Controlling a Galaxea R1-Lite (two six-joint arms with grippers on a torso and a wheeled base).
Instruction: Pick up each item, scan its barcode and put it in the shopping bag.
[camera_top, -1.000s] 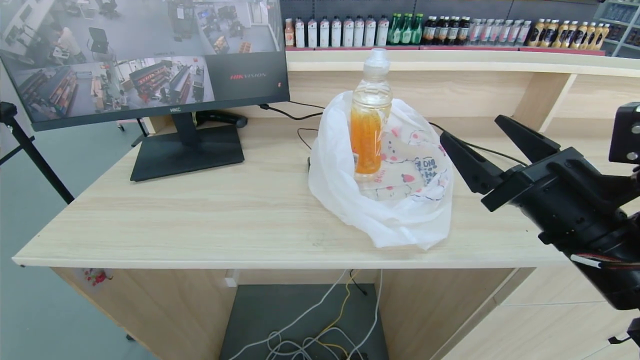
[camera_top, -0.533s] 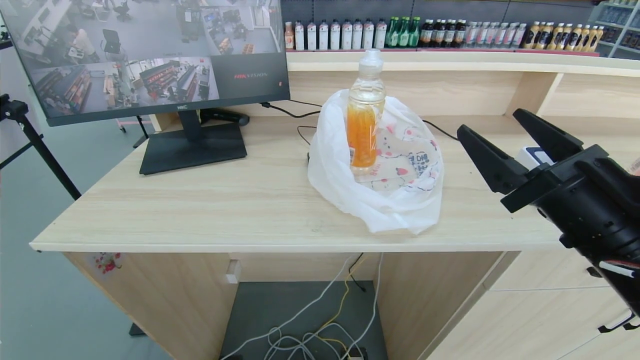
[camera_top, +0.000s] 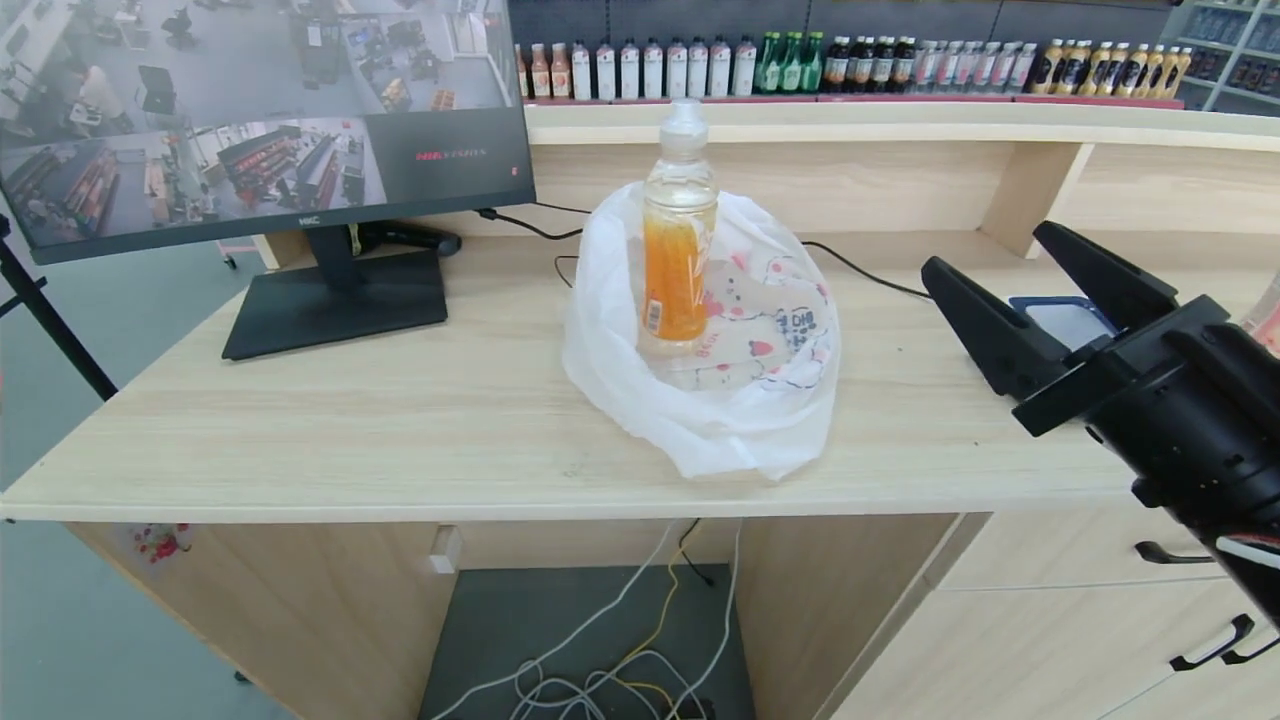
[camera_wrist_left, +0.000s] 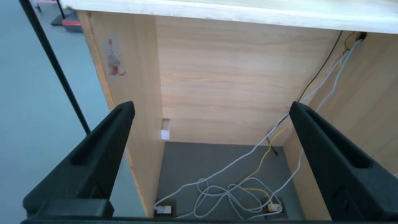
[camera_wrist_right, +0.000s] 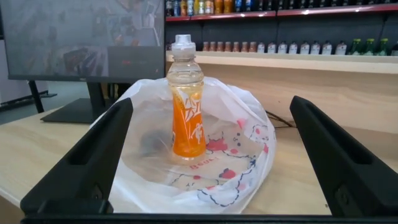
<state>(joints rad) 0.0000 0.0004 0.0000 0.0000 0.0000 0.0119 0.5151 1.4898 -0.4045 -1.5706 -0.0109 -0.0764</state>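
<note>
The head camera has swung, so the whole scene sits further left; against the shopping bag, the right gripper has pulled back to the right and now stands well apart from it. Its jaws are spread wide and hold nothing. The bottle of orange drink stands upright inside the bag on the counter. The left gripper, also wide open and empty, hangs below the counter's near edge, facing loose cables.

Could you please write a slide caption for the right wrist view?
Open right gripper facing an orange drink bottle standing upright in the shopping bag on the counter.
</note>
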